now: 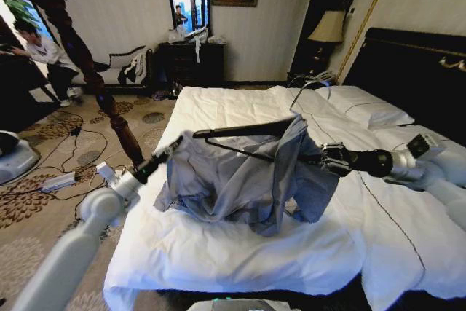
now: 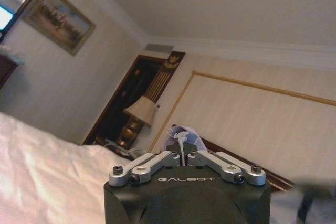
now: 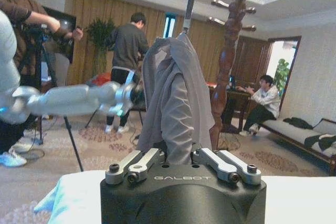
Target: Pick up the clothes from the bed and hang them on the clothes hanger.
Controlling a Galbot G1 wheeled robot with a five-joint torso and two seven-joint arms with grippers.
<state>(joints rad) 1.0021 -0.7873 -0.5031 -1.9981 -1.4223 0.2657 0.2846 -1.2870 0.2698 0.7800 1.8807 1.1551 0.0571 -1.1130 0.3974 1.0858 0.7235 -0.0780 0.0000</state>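
Above the bed (image 1: 240, 253), a black clothes hanger (image 1: 240, 132) is draped with the blue-grey shirt (image 1: 240, 180), stretched crosswise between the left gripper (image 1: 175, 145) and right gripper (image 1: 320, 156), each clamped on fabric.

Soft, even indoor light, with daylight glare at a window (image 1: 14, 5) far beyond the left gripper (image 1: 177, 141). The bed (image 1: 240, 253) glares white; straight lines bow at the head view's edges.
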